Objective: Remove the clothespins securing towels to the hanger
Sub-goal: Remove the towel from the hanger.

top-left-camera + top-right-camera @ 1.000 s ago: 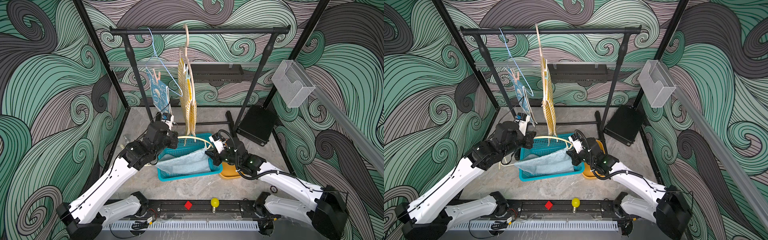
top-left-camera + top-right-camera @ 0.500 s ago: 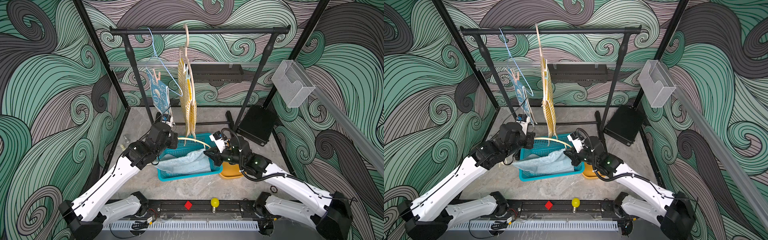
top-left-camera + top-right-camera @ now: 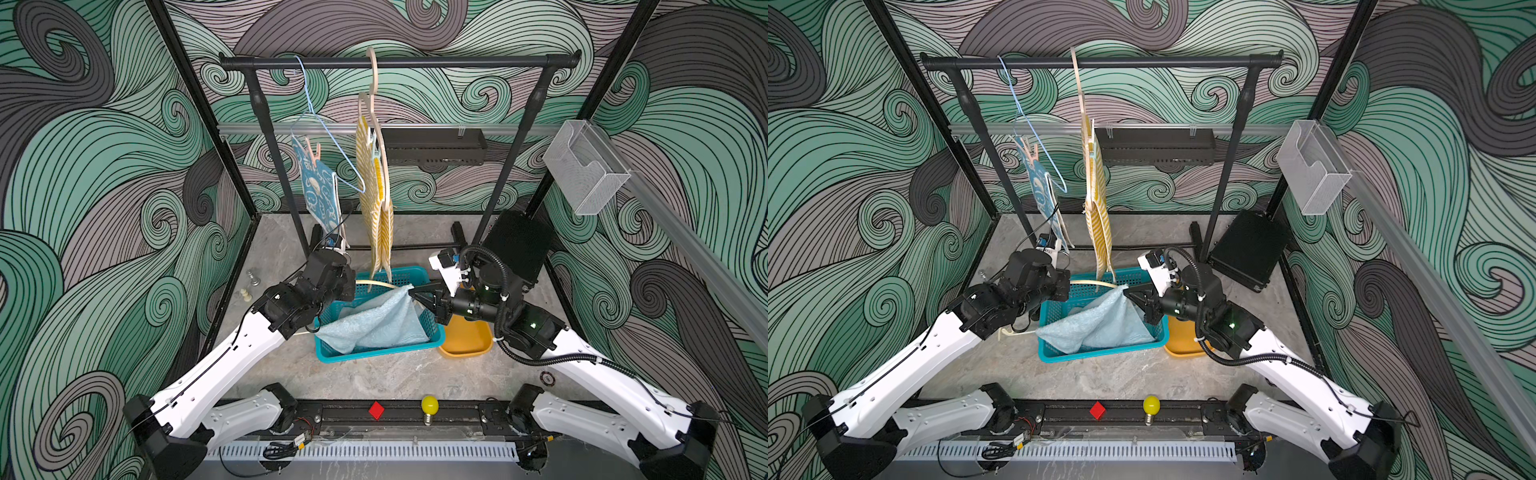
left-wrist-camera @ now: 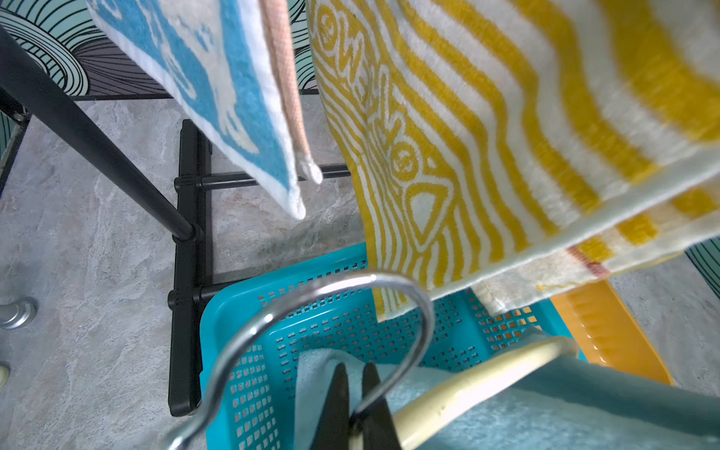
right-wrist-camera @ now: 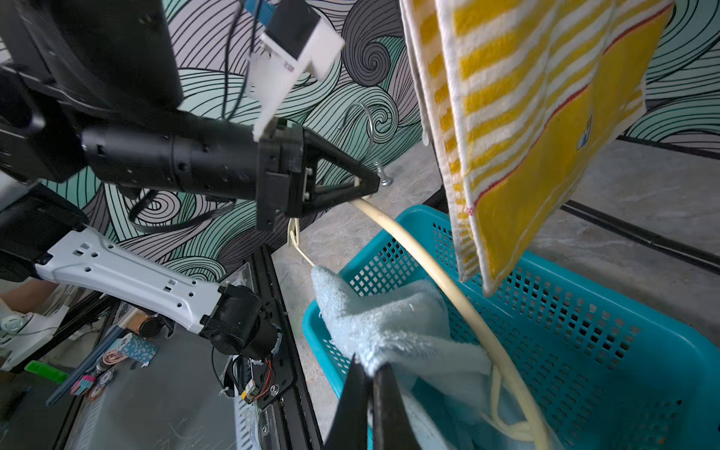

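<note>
So the left claw (image 5: 369,187) is clamped on the hanger (image 5: 428,253), and the right claw (image 5: 370,375) is pinching the blue towel (image 3: 374,326) over the basket (image 3: 376,355). Looks like I'm mid pull-off. Nothing clipped to it that I can see. Next I'd go for the pink peg (image 3: 311,148) on the bunny towel (image 3: 318,193), up on the rail (image 3: 436,62).

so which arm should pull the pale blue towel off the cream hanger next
Right, probably: the right end effector grips the pale blue towel over the basket, while the left end effector clamps the cream hanger, bracing it.
</note>
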